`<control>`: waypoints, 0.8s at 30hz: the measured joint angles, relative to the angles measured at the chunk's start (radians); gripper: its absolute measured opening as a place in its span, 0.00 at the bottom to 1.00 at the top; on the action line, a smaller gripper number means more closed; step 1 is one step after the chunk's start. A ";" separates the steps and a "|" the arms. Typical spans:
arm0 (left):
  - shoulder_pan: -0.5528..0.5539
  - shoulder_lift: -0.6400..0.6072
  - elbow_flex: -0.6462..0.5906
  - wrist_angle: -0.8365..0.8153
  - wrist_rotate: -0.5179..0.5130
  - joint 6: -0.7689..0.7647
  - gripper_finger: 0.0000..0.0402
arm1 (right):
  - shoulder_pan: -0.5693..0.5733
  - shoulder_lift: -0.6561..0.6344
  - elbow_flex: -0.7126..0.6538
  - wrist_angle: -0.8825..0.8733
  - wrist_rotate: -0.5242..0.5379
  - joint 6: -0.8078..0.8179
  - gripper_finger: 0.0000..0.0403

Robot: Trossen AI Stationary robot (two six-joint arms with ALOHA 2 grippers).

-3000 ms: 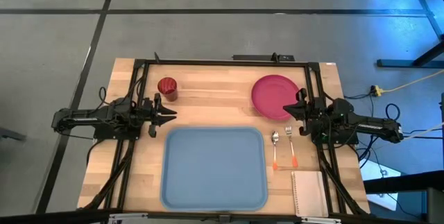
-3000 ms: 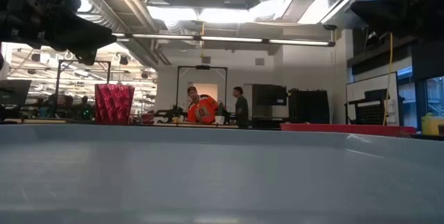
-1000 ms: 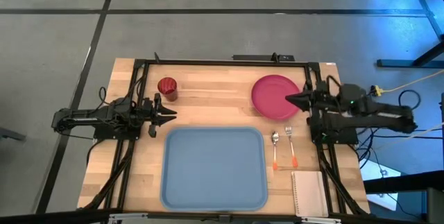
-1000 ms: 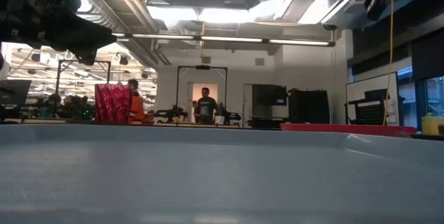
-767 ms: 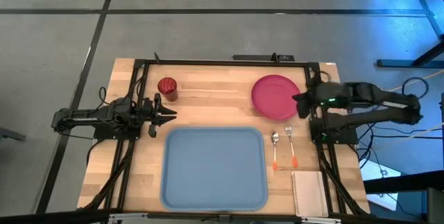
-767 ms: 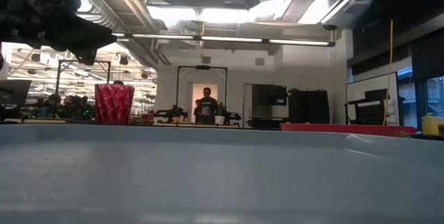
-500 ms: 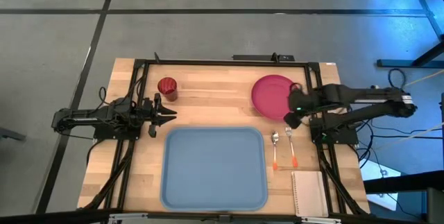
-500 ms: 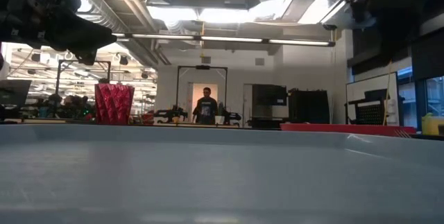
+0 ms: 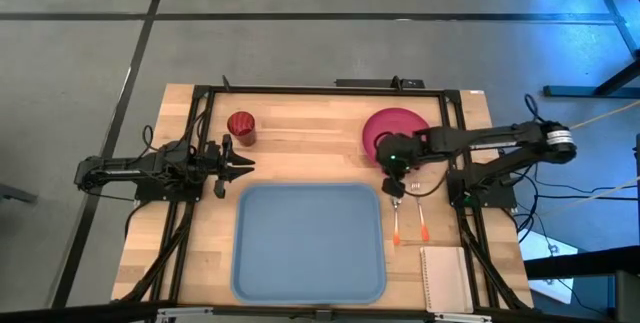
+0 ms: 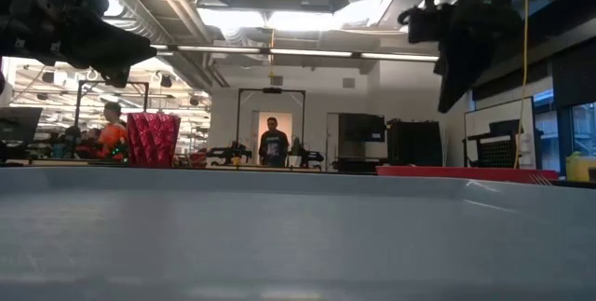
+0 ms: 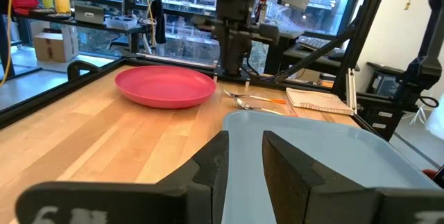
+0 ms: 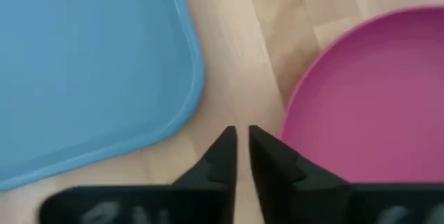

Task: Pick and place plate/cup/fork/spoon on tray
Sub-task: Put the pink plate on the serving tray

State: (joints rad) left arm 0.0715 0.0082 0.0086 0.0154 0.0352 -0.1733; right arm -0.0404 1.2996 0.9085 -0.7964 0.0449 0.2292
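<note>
The pink-red plate lies on the table at the far right, and the dark red cup stands at the far left. The light blue tray lies at the near middle. The spoon and the fork lie side by side to the right of the tray. My right gripper points down, well above the table, over the plate's near-left rim and the bare wood beside the tray's corner. Its fingers are almost together and hold nothing. My left gripper waits at the left, near the cup, empty.
A white notepad lies at the near right corner. A black frame runs around the work area. Bare wood shows between the cup and the plate. People stand in the room beyond the table.
My right arm has reached out from the table's right edge toward the left, across the near side of the plate. Its gripper has tipped from level to pointing down. The plate, cup, fork and spoon have stayed where they were.
</note>
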 joint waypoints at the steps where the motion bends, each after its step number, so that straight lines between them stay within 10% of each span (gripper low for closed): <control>1: 0.000 0.000 0.000 0.000 0.000 0.000 0.20 | -0.001 0.016 0.000 0.001 0.001 0.001 0.16; 8: 0.000 0.000 0.000 0.000 0.000 0.000 0.20 | -0.036 0.102 0.000 0.018 0.121 0.000 0.32; 24: 0.000 0.000 0.000 0.000 0.000 0.000 0.20 | -0.075 0.262 0.000 0.052 0.138 0.085 0.33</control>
State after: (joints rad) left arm 0.0719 0.0082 0.0086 0.0154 0.0353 -0.1734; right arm -0.1150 1.5611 0.9081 -0.7440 0.1833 0.3137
